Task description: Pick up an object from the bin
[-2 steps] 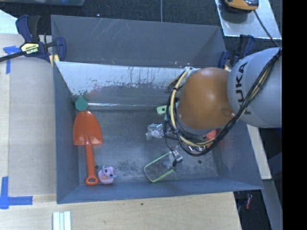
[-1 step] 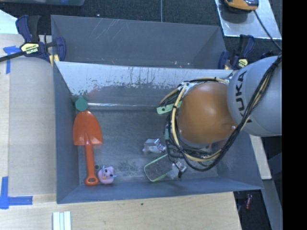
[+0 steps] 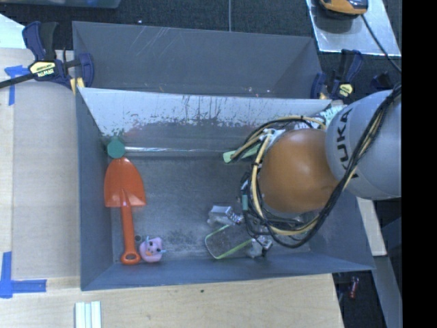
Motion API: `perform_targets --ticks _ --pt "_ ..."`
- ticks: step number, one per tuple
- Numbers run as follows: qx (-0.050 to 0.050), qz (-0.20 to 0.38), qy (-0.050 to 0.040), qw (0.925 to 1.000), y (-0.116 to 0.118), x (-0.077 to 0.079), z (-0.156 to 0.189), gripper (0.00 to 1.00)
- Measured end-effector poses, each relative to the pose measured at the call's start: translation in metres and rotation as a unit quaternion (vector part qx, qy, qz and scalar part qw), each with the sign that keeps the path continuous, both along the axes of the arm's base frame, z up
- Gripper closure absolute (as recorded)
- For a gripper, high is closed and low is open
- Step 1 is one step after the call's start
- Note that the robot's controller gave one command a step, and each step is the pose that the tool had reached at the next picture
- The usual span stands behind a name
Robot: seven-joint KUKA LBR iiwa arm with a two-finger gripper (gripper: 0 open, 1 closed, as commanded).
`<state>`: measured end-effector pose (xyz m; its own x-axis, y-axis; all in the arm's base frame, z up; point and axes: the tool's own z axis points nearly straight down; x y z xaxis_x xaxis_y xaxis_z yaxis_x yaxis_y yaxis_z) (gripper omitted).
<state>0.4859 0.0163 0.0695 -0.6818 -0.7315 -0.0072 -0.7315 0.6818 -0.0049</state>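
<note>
Grey arm [image 3: 372,149], orange cover [image 3: 295,173], looped cables [image 3: 254,175]

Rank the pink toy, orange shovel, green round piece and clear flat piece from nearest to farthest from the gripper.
1. Clear flat piece, right beside the gripper, lower middle.
2. Pink toy, lower left.
3. Orange shovel, left side, just past the toy.
4. Green round piece, upper left, above the shovel blade.

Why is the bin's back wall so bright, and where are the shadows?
Camera view: light strikes the bin's back wall, leaving a pale band; the arm's orange cover carries a soft shine on top; the floor looks darkest beneath that cover; the shovel throws only a thin shadow.
</note>
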Motion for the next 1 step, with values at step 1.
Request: perform_targets --ticks 1 --pt "0.001 -0.020 0.0013 0.9998 -0.0057 0.0231 0.0018 1.00"
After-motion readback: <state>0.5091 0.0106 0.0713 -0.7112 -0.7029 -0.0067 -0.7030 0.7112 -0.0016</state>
